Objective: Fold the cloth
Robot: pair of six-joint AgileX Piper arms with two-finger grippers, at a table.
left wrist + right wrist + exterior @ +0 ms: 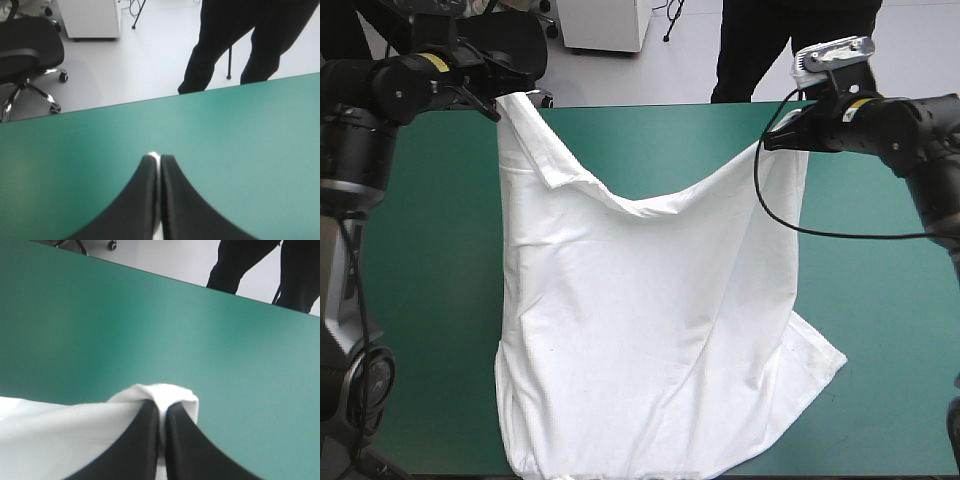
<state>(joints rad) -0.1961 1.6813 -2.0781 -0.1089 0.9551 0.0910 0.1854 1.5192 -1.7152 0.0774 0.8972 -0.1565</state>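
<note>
Slippage is the main risk, as I judge it: the left gripper point(498, 100) pinches only a thin edge of the T-shirt point(640, 340), with a bare white sliver showing at its tips in its own wrist view. A quick pull or swing could draw that corner out and drop that side onto the table point(420, 300). Between the two grippers the shirt's top edge sags in a deep curve rather than hanging taut, and its lower part lies loose on the teal-green cover below them. Laid down like this, the cloth would likely crease or fold crooked. The right gripper point(772, 138) has a thicker wad, which looks safer, though the bunching could twist that corner.

Left gripper: black fingers point(135, 205) all but together, clamped on the shirt's corner and raised over the table's far edge. Right gripper: fingers likewise nearly together, gripping a rolled lump of white cloth that wraps over their tips, with the rest of the shirt trailing away beside and below it
</note>
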